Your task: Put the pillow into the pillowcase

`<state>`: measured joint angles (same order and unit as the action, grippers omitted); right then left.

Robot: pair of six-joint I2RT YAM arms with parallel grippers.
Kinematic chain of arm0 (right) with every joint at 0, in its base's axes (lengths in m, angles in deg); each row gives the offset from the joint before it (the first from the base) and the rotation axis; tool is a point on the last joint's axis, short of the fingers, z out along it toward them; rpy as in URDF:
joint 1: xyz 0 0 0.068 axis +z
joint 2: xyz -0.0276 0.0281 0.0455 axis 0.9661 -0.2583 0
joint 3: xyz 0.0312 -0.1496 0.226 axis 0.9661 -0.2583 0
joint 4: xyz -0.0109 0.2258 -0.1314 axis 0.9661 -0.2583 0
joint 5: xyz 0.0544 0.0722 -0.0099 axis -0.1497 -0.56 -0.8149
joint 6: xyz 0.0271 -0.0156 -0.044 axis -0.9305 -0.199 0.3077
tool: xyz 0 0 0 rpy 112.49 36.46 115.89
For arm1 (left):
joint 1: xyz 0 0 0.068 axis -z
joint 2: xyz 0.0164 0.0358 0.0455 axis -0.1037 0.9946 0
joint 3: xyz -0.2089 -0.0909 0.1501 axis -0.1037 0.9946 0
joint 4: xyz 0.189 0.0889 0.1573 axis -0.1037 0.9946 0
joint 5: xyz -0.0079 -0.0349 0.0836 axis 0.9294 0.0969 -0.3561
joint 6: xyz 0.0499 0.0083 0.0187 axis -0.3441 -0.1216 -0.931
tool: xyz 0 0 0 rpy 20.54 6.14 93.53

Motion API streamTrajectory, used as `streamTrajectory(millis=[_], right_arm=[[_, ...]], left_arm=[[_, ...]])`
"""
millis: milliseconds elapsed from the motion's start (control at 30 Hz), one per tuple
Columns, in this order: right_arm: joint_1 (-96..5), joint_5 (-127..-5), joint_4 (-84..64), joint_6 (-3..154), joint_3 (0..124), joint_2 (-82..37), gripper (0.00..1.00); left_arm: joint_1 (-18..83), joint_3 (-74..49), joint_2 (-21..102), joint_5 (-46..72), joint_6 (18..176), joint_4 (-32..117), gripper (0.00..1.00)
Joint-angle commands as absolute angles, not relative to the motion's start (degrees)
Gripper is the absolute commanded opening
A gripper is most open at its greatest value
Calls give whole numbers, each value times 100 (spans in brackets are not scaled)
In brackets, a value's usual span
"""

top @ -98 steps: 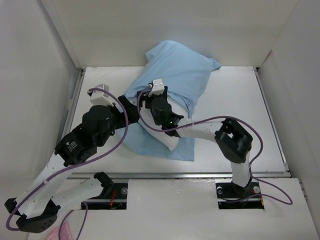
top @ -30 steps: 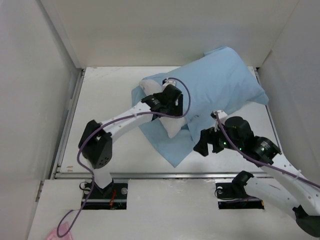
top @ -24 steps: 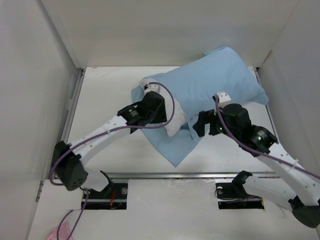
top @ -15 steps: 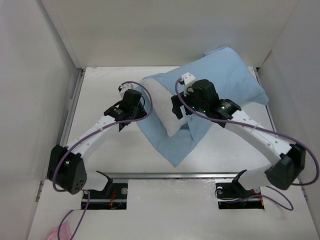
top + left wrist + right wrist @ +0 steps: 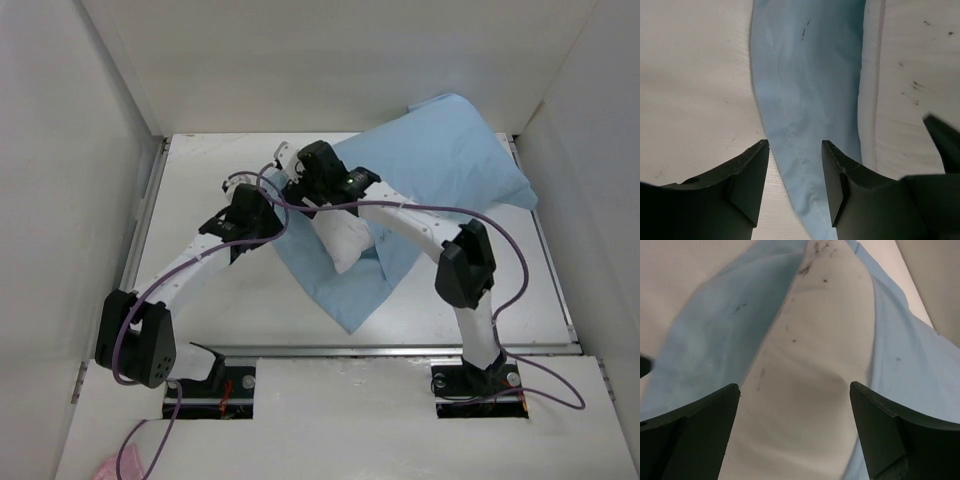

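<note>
arms — white links, black joints | cables — purple, looping

Brightly, evenly lit from above, with soft shadows on the tabletop. Dimmer in wrist views, with dark, slightly blurred fingers.

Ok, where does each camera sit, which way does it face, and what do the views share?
Top external: above and behind the arm bases, looking down on the table; both whole arms show.
Left wrist: on the left arm, looking down past the open left pincer at the pillowcase edge.
Right wrist: on the right arm, looking down past the open right pincer at the pillow.
Shared: top and right wrist both show the pillow poking from the pillowcase.
</note>
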<state>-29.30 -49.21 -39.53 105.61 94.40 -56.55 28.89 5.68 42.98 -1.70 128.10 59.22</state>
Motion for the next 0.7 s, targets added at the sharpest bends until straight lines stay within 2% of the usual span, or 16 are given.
streamTrajectory(millis=[0, 200, 233, 267, 300, 367, 400, 467, 500, 567, 600, 667], right_arm=[[-2968, -3818, -4400, 10810, 10124, -6258, 97], [-3090, -3633, -4208, 10635, 9923, -6847, 97], [-3091, -3501, -4147, 10469, 9984, -6944, 95], [-3161, -3335, -4146, 10363, 10071, -7032, 87], [-3222, -2924, -4146, 10266, 10290, -7111, 74], [-3275, -2535, -3998, 9976, 10380, -7060, 22], [-3345, -2542, -3927, 9879, 10380, -6929, 0], [-3460, -3084, -3821, 9555, 10380, -6297, 0], [-3634, -3853, -3751, 9449, 10302, -6043, 0], [-3820, -4622, -3681, 9247, 10195, -5429, 0], [-3908, -4938, -3741, 9245, 10195, -5303, 0], [-4110, -5625, -3864, 9184, 10247, -5022, 0]], left_arm=[[2880, 628, 3988, -161, 12801, 5838, 44], [2828, 681, 3786, -161, 12731, 5900, 49], [2828, 681, 3717, -161, 12731, 5900, 49], [2828, 681, 3716, -161, 12661, 5900, 49], [2828, 681, 3716, -161, 12661, 5900, 51], [2828, 681, 3716, -161, 12590, 5840, 53], [2828, 681, 3716, -92, 12538, 5691, 53], [2828, 681, 3891, 232, 12450, 5453, 53], [2828, 629, 4083, 338, 12389, 5322, 53], [2828, 411, 4339, 549, 12336, 4961, 55], [2906, 278, 4488, 603, 12335, 4864, 57], [3125, 6, 4962, 603, 12274, 4600, 71]])
